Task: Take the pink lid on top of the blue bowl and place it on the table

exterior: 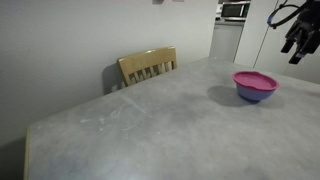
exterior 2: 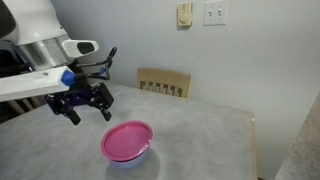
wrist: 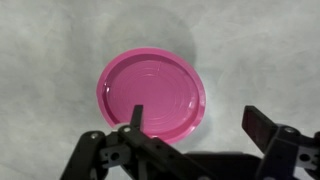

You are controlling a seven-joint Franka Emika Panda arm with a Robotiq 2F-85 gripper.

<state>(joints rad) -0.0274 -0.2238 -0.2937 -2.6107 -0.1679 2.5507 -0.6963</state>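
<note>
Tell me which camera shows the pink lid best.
The wrist view: it looks straight down on the pink lid, showing its face and rim large. In both exterior views the pink lid is small and oblique, resting on the blue bowl.

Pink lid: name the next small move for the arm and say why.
Probably bring the open pincer down and across to the rim of the pink lid: the lid sits untouched on the blue bowl, and the pincer hangs above it, off to one side.
</note>
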